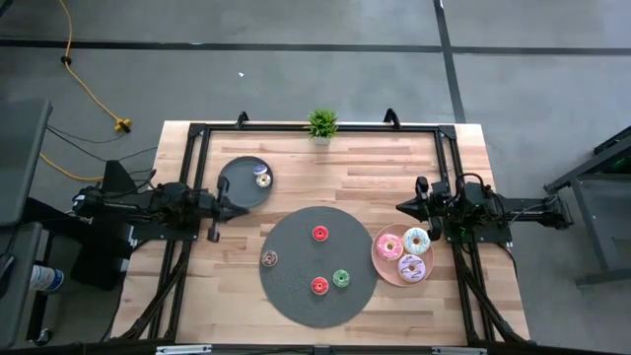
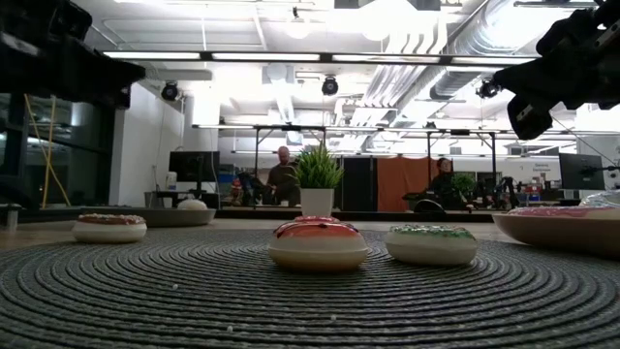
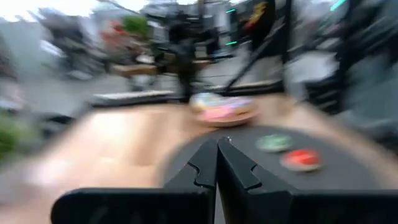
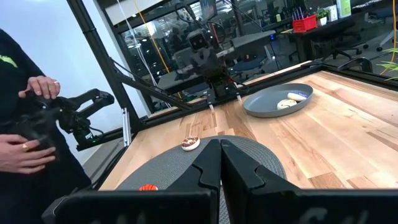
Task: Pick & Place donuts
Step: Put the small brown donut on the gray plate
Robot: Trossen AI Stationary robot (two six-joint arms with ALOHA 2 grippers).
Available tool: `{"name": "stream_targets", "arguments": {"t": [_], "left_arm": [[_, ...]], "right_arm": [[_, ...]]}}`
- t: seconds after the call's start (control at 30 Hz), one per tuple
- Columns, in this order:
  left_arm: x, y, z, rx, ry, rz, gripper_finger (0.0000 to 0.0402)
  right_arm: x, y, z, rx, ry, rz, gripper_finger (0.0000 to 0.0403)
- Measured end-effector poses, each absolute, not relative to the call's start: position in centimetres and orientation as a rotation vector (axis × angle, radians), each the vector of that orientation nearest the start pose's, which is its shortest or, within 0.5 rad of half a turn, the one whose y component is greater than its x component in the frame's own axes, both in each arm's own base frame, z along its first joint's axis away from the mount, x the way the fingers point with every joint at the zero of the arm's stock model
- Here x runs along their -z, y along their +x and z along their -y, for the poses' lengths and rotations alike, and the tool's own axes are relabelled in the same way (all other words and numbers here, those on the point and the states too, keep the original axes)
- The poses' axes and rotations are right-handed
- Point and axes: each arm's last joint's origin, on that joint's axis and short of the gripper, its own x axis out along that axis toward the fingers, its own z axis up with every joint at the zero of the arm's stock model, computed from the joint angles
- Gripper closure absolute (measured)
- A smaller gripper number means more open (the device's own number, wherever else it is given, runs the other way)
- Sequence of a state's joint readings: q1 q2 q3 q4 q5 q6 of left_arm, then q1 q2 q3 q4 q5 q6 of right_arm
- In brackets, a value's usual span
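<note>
Resting on the mat [image 1: 296,286]: four donuts [image 1: 319,234]; both pincers [image 1: 246,205] [image 1: 398,208] closed, empty.

I find no words to read — no label, brand, number or sign legible on anything around my pincers.

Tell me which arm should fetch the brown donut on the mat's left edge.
Probably the left: its pincer hangs beside the grey plate, nearer the brown donut than the right pincer, which hangs near the pink plate.
</note>
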State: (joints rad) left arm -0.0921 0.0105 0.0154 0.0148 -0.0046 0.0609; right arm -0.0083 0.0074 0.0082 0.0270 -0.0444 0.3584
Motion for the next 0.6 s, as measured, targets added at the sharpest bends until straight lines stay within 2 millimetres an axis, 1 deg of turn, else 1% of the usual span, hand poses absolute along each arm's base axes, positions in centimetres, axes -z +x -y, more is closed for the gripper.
{"name": "stream_targets", "arguments": {"t": [0.13,0.27,0.37,0.6], "left_arm": [[-17.08,9.63,1.29,0.231,-0.193,0.012,0.0401],[-17.13,9.59,1.45,0.289,-0.359,-0.012,0.0401],[-17.13,9.59,1.44,0.288,-0.413,-0.020,0.0401],[-17.12,9.59,1.44,0.287,-0.419,-0.022,0.0401]], "right_arm": [[-16.84,9.76,-0.05,-0.041,0.358,0.021,0.0402],[-16.84,9.76,-0.05,-0.041,0.358,0.021,0.0402],[-16.84,9.76,-0.05,-0.041,0.358,0.021,0.0402],[-16.84,9.76,-0.05,-0.041,0.358,0.021,0.0402]]}}
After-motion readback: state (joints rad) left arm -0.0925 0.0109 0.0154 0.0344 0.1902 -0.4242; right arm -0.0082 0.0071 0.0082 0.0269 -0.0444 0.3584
